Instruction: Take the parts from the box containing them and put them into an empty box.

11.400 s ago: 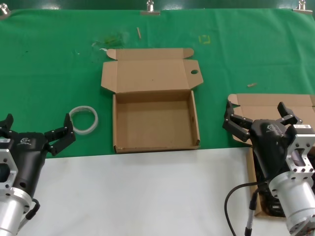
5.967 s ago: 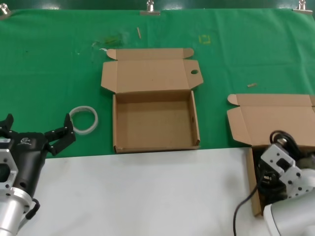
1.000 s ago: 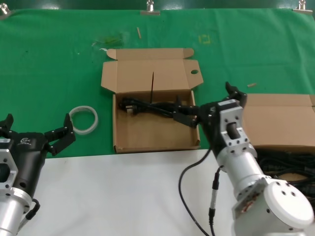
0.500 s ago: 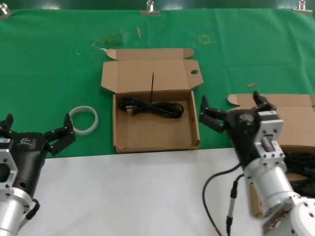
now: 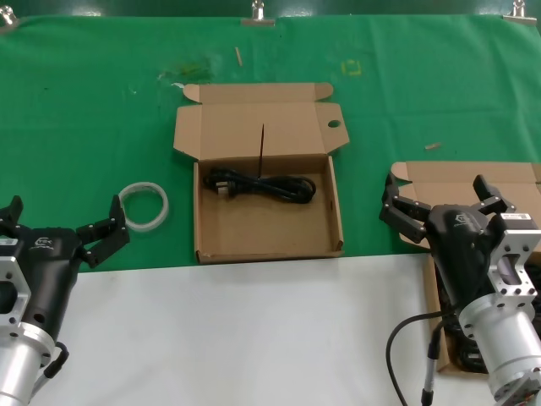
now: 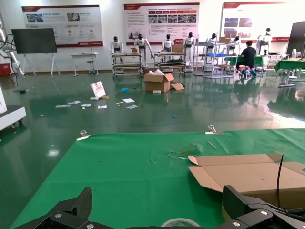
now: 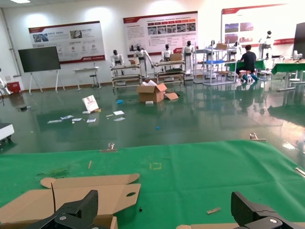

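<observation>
The parts: one coiled cable (image 5: pixel 264 185) lies along the far side of the empty box (image 5: pixel 266 244), so one transfer looks done. My right fingers (image 5: pixel 446 205) are spread with nothing between them, hovering over the near-right box containing them (image 5: pixel 461 182), where more dark cable (image 5: pixel 461 347) shows behind my arm; those remain. Half a second ago these fingers were nearer the middle box; they have swung back right. My left fingers (image 5: pixel 61 222) wait spread at near left, beside the tape ring (image 5: pixel 144 205) on the bench (image 5: pixel 254 330).
</observation>
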Robot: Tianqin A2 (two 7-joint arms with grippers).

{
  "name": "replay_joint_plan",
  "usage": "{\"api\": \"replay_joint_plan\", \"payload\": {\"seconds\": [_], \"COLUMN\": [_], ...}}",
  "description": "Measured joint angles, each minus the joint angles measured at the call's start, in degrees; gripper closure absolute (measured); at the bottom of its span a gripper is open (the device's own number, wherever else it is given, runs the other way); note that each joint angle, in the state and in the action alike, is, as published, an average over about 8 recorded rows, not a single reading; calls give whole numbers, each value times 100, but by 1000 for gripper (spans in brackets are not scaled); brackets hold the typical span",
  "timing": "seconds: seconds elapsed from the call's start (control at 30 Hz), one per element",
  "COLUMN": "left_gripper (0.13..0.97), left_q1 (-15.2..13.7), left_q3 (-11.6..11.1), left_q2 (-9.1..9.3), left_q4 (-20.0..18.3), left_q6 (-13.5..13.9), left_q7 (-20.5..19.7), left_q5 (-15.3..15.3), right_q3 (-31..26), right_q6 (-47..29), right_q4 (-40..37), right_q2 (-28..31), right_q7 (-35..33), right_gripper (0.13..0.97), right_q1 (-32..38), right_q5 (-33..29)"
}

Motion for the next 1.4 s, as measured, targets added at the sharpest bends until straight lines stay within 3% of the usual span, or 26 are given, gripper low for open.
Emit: {"api": "replay_joint_plan", "payload": {"seconds": [1.4], "left_gripper": [132], "left_q1": [0], "left_q3": [0], "left_q2": [0], "left_q4": [0], "left_q6": [0], "left_q7": [0], "left_q5": [0], "right_q3": [20], "right_q6": [-12], "right_q4": [10], "right_q2": [0], "right_q7": [31], "right_gripper": [129], "right_q1": [-16], "right_q5": [-21]}}
